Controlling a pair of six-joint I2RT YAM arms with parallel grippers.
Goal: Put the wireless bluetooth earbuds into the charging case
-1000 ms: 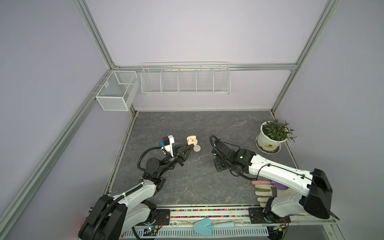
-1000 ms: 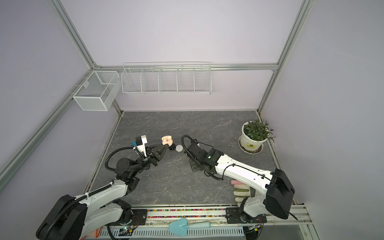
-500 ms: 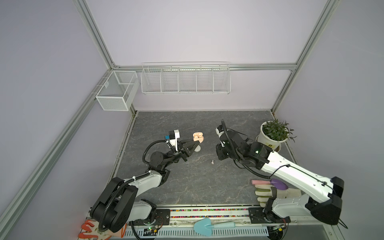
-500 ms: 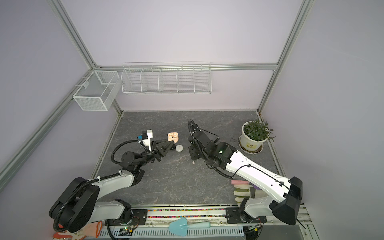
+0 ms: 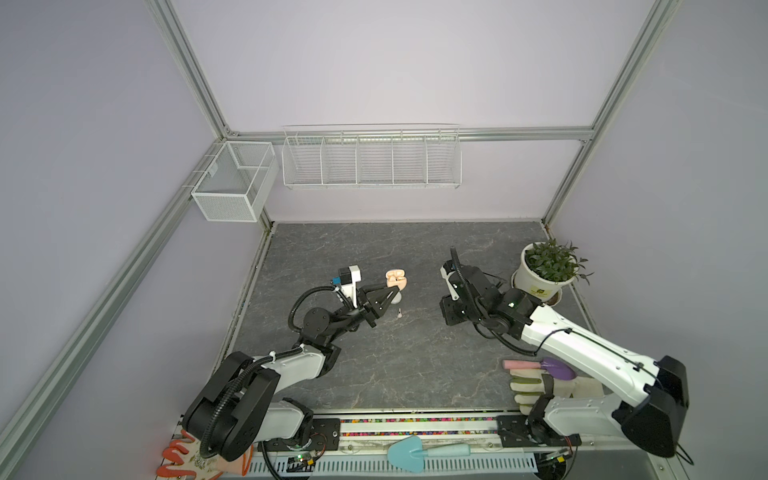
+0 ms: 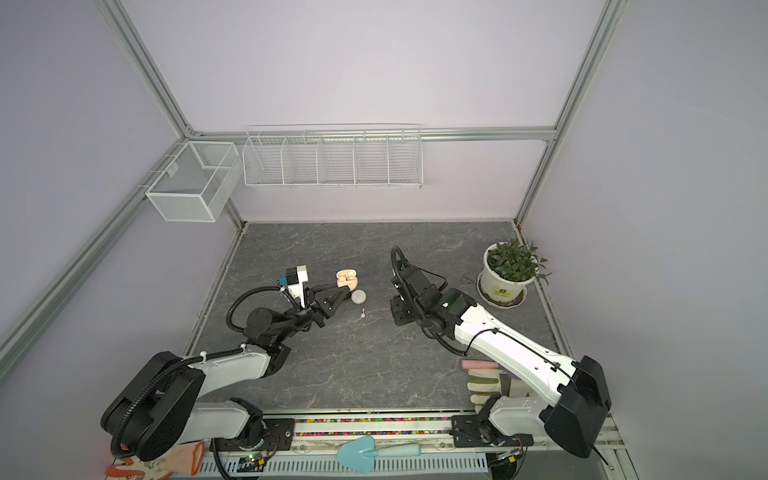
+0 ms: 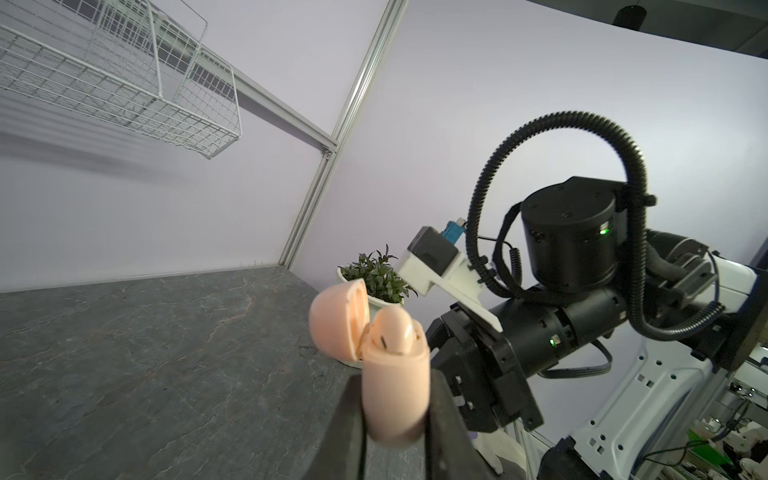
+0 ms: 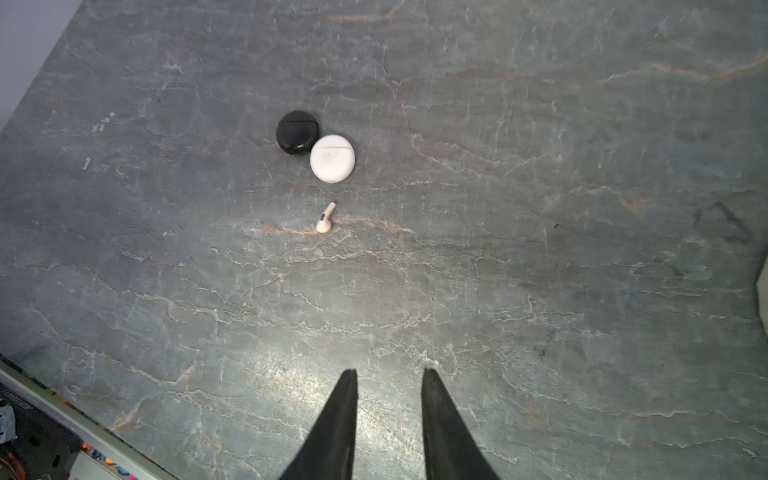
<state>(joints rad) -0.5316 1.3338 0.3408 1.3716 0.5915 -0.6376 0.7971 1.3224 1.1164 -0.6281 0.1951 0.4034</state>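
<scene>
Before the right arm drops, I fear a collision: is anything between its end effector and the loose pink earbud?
Nothing visible. Only bare tabletop lies between the right end effector and the pink earbud. The white case and black case sit beyond the earbud, apart from it.

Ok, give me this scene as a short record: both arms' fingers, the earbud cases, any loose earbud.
left fingers: shut on pale pink plastic charging case, lid open, one pink earbud seated
right fingers: open, empty, above grey table
loose pale pink stemmed earbud: on table, near round white plastic case
round black plastic case: closed, touching white case
</scene>
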